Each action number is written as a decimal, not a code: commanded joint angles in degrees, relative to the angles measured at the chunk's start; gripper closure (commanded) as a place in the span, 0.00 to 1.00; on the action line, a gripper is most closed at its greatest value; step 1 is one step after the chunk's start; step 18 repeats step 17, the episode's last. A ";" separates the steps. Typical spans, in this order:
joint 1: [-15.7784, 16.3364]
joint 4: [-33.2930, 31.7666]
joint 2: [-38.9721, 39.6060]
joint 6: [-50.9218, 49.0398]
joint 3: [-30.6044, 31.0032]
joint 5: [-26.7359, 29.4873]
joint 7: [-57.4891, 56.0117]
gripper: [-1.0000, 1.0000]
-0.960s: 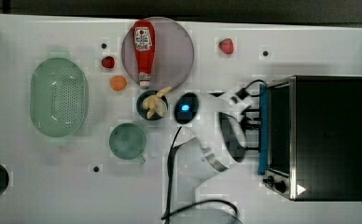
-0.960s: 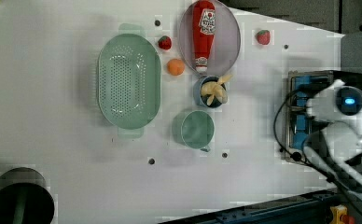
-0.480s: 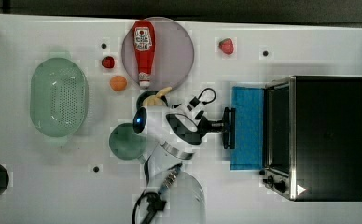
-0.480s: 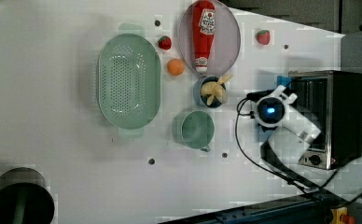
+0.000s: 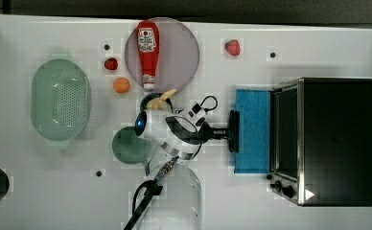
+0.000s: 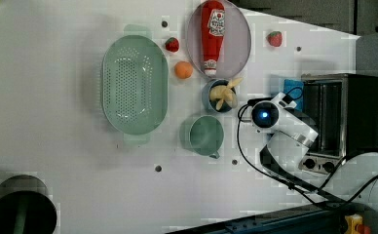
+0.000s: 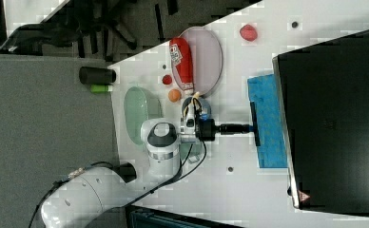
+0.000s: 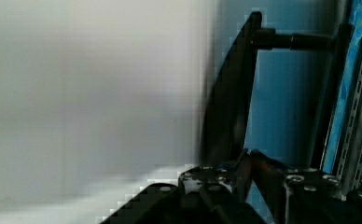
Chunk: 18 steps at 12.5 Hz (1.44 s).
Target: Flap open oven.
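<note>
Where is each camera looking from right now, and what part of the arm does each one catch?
Top view: straight overhead; oven at the top view's right, its door dropped flat; gripper at the bar handle.
Left view: high overhead, wider; oven at the left view's right, arm covering the door.
Right view: high, angled; whole arm from its base, gripper at the handle.
Wrist view: on the wrist, close on handle and blue glass.
Shared: colander, ketchup bottle.
</note>
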 commanded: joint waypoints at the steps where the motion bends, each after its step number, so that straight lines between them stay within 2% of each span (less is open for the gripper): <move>1: -0.71 2.89 -1.20 4.08 -0.61 0.53 3.04 0.83; 3: -0.71 3.20 -3.28 7.77 0.10 7.24 3.04 0.83; 9: -1.33 3.22 -17.77 7.15 0.25 46.66 2.99 0.83; 10: -1.54 3.26 -20.89 5.72 0.17 51.18 2.61 0.83; 12: -1.74 3.63 -27.10 1.50 -0.37 55.25 2.51 0.83; 16: -1.82 7.22 -37.99 -10.51 -3.19 55.65 2.52 0.83; 17: -1.82 8.41 -40.13 -15.17 -3.59 56.00 2.54 0.83; 18: -1.82 8.41 -40.13 -15.17 -3.59 56.00 2.54 0.83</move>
